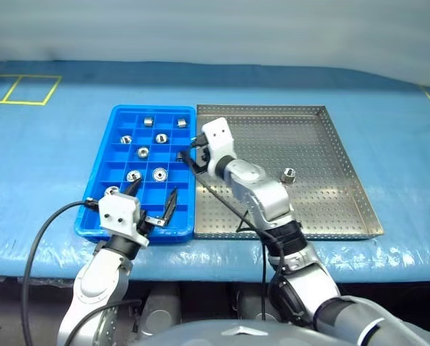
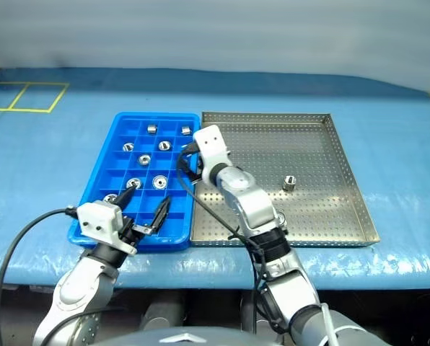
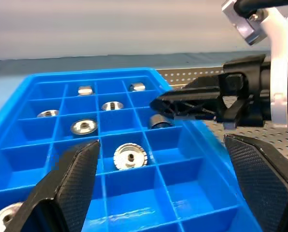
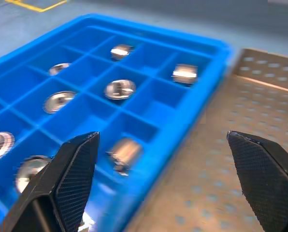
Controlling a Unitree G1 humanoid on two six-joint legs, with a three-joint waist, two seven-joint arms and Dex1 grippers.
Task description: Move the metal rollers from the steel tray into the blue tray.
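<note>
The blue tray (image 1: 151, 109) lies left of the steel tray (image 1: 323, 144), edge to edge. Several metal rollers (image 1: 143, 152) rest in separate compartments of the blue tray. Two rollers rest on the steel tray's perforated floor. My right gripper (image 1: 187, 150) hovers open over the blue tray's right-hand column, nothing between its fingers. Just below it a roller (image 4: 123, 152) lies on its side in a compartment, also seen as the roller (image 3: 158, 121) from the left wrist. Over the blue tray's near rows my left gripper (image 1: 155, 189) stands open and empty.
Both trays sit on a table under a blue cover (image 1: 49, 158). Yellow tape lines (image 1: 20, 90) mark its far left corner. The table's front edge runs just in front of the trays' near rims. A black cable (image 1: 45, 223) loops from my left wrist.
</note>
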